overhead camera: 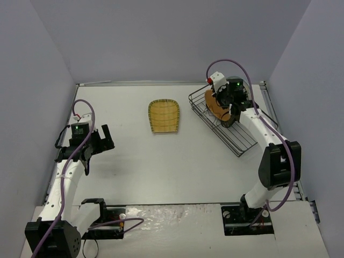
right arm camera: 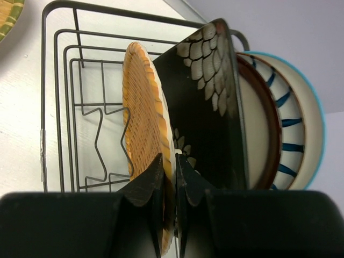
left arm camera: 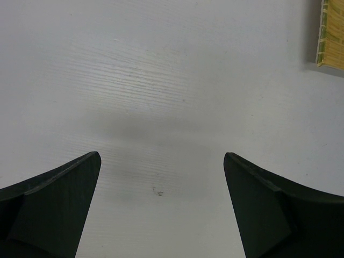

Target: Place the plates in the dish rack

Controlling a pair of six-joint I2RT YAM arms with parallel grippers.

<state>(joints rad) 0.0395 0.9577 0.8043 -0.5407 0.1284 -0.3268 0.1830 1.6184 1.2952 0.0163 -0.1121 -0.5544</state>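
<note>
The dish rack (overhead camera: pixel 240 141) stands at the back right; it also shows in the right wrist view (right arm camera: pixel 59 107). My right gripper (right arm camera: pixel 169 161) is shut on the rim of the orange plate (right arm camera: pixel 142 107), which is held on edge inside the rack (overhead camera: pixel 217 107). Behind it the black floral square plate (right arm camera: pixel 209 97), the red-rimmed cream plate (right arm camera: pixel 258 123) and the striped plate (right arm camera: pixel 293 107) stand on edge. The yellow square plate (overhead camera: pixel 164 116) lies flat on the table. My left gripper (left arm camera: pixel 161 161) is open and empty over bare table. I cannot make out the watermelon plate.
The rack's near end (overhead camera: pixel 244 145) holds no plates. Grey walls close in the table on the left, back and right. A corner of the yellow plate (left arm camera: pixel 330 32) shows at the top right of the left wrist view.
</note>
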